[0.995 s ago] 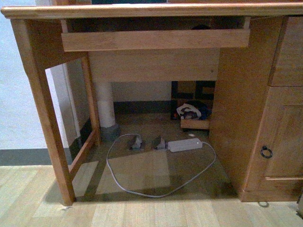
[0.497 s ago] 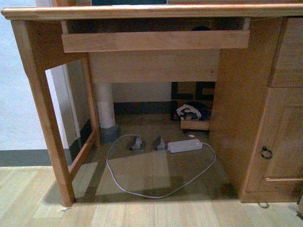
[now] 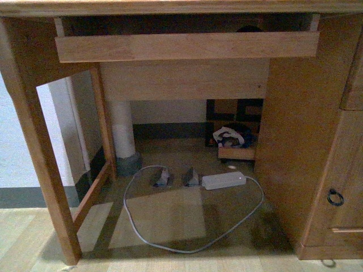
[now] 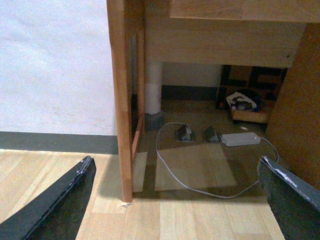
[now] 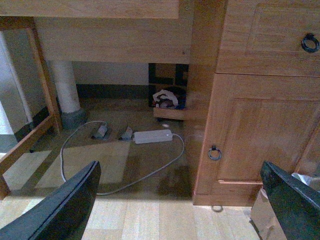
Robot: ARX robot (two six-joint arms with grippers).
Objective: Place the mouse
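Left pincer [image 4: 175, 160]: fingers spread wide, nothing between them, only floor visible in the gap. Right pincer [image 5: 180, 165]: likewise wide, holding nothing. Reference landmark: white power block [image 3: 224, 181] lying on the floor under the bench [image 3: 170, 7]. Nearer than the block, and high above it, the front board of a sliding tray [image 3: 187, 46] ran across the opening just under the bench top. A small dark domed shape, taken as the mouse [image 3: 248, 28], showed over that board, above the block and slightly to its right. Only its top was visible and the recess was dim, so I could not tell what it rested on. On the floor, a grey cable [image 3: 170, 245] looped out nearer than the block and came back to the block's right end. Two small grey plugs [image 3: 163, 178] lay just left of the block, level with it. Right of the block stood the bench's cupboard door with a dark ring pull [image 3: 335, 197]. Farther back, left of the block, a white post [image 3: 122, 130] stood upright on a grey foot. Directly behind the block, a low wooden crate [image 3: 235, 152] held bundled cloth, against the rear wall.
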